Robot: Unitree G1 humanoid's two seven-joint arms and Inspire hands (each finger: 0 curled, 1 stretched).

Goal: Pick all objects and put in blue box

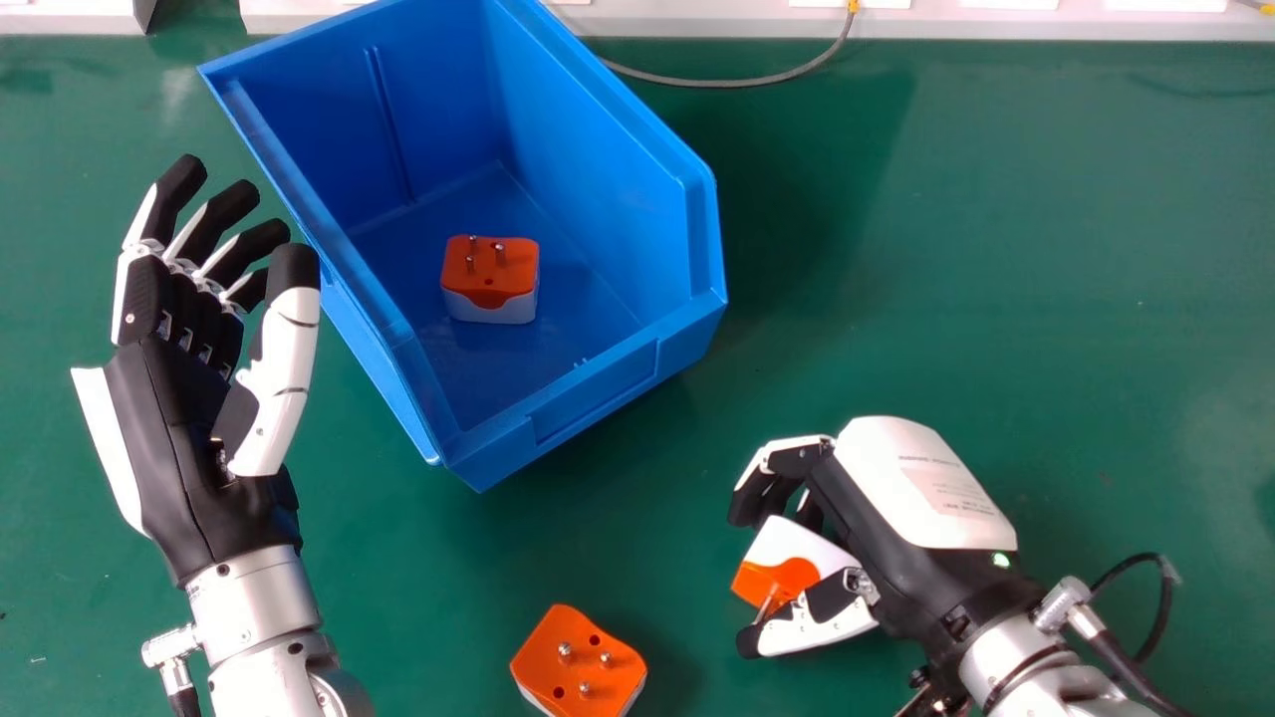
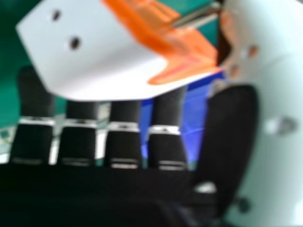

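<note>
A white and orange block-shaped plug adapter with metal pins point(image 1: 805, 546) is sitting between the thumb and curled fingers of the right hand point(image 1: 867, 518), right of the open blue plastic box point(image 1: 598, 398); the thumb is bracing its pinned side, probably to steady it for lifting; the hand is hiding part of it, so table contact is staying unclear; a matching adapter point(image 1: 493, 284) is lying inside; another point(image 1: 588, 672) is waiting nearer, cut off below; the left hand point(image 1: 179, 428) is holding still above the table.
</note>
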